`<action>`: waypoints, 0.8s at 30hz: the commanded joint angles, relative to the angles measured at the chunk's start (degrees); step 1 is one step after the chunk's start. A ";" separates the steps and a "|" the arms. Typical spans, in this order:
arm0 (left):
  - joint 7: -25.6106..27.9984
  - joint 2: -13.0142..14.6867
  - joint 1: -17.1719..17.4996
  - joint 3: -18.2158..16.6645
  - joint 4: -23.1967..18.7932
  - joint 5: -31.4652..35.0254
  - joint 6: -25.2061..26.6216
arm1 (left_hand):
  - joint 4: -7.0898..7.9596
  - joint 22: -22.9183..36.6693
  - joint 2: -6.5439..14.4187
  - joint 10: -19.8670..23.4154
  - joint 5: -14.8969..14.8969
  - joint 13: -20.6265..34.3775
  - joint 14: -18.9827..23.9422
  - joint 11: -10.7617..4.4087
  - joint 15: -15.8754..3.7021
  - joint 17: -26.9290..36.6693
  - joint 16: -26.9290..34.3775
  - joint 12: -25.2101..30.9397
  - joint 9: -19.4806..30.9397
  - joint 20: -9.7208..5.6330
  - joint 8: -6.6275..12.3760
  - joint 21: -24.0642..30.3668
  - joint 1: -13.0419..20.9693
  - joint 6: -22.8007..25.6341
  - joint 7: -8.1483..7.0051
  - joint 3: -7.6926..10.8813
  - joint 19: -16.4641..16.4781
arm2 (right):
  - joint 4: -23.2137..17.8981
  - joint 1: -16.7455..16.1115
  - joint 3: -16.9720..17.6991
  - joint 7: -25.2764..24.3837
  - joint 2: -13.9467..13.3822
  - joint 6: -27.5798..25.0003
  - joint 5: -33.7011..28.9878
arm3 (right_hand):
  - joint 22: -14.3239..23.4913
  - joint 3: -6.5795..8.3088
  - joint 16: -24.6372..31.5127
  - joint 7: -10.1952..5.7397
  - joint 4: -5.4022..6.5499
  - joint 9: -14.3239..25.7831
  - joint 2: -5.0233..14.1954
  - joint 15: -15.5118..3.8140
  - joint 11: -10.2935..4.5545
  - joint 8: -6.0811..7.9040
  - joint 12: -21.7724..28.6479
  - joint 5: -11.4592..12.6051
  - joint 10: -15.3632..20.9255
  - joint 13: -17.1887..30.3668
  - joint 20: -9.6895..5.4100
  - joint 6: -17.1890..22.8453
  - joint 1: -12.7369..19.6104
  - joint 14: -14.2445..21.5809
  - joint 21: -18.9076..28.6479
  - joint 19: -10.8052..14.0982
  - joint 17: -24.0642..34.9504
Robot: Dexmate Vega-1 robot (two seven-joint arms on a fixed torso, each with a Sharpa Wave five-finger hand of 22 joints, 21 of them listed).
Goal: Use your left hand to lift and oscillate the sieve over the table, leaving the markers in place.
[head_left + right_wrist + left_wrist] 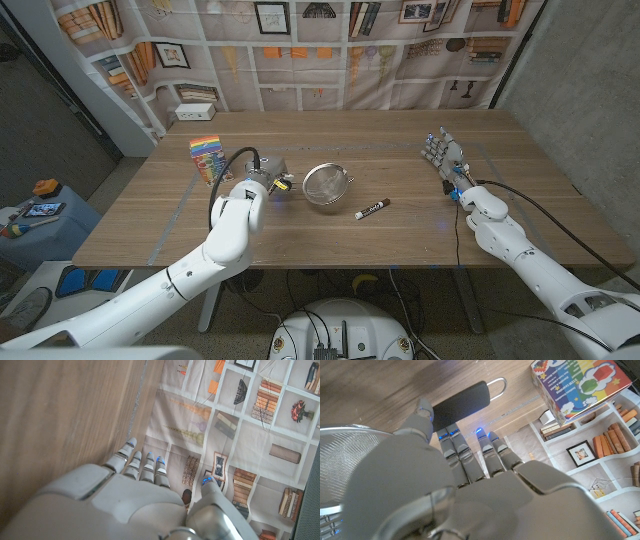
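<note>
The left hand [272, 186] reaches over the black handle [460, 404] of the sieve [326, 184] – a closed grip I cannot confirm; the right hand [444, 157] waits with fingers apart, holding nothing – the marker [372, 209] lies beside the sieve.

The left arm reaches in from the lower left corner, its left hand [268, 186] held near the middle of the tabletop [400, 240], fingers [455, 450] half closed over the sieve's black handle. The right arm stretches along the right side, its right hand [446, 158] with fingers straight and apart.
</note>
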 commanded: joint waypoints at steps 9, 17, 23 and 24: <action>6.51 -1.48 -0.54 -1.65 -0.12 -5.83 -0.49 | 0.41 0.15 2.10 1.83 0.40 0.09 -0.54 -0.90 -9.19 0.22 0.15 0.50 0.29 -2.01 0.28 0.05 0.70 10.93 -0.98 -0.10 -0.23 | 0.49 0.25 -0.15 0.39 -0.05 -0.21 0.03 | 0.17 0.17 0.33 -0.16 -0.14 0.19 1.42 0.47 0.15 0.22 0.15 0.11 0.40 0.11 0.06 0.52 0.04 -0.04 -0.08 0.07 0.13; 12.15 -1.53 -0.01 -2.43 -0.31 -10.24 -1.71 | 0.39 0.15 2.07 1.95 0.40 0.10 -0.54 -0.90 -9.15 0.23 0.18 0.50 0.29 -2.04 0.31 0.07 0.71 11.12 -1.11 -0.20 -0.19 | -0.37 -0.32 0.02 0.07 -0.43 -0.46 0.12 | 0.17 0.18 0.37 -0.16 -0.15 0.19 1.42 0.55 0.11 0.23 0.16 0.11 0.42 0.11 0.08 0.57 0.04 0.02 -0.08 0.07 0.12; 16.02 -1.77 0.30 -3.03 -0.48 -13.86 -2.02 | 0.40 0.15 2.07 2.11 0.40 0.11 -0.52 -0.90 -9.13 0.23 0.20 0.52 0.30 -2.08 0.32 0.07 0.71 11.26 -1.03 -0.26 -0.20 | -1.21 -0.84 0.16 -0.30 -0.78 -0.80 0.18 | 0.17 0.19 0.37 -0.11 -0.15 0.19 1.42 0.55 0.19 0.24 0.17 0.11 0.44 0.11 0.12 0.64 0.04 0.00 -0.07 0.07 0.11; 16.88 -1.68 0.35 -3.13 -0.45 -14.51 -2.36 | 0.41 0.15 2.07 2.15 0.40 0.11 -0.51 -0.89 -9.10 0.23 0.21 0.53 0.30 -2.07 0.32 0.07 0.69 11.27 -1.03 -0.29 -0.18 | -1.32 -0.91 0.18 -0.34 -0.83 -0.84 0.19 | 0.17 0.19 0.37 -0.12 -0.16 0.19 1.42 0.55 0.18 0.24 0.16 0.11 0.43 0.11 0.13 0.63 0.04 -0.01 -0.07 0.07 0.11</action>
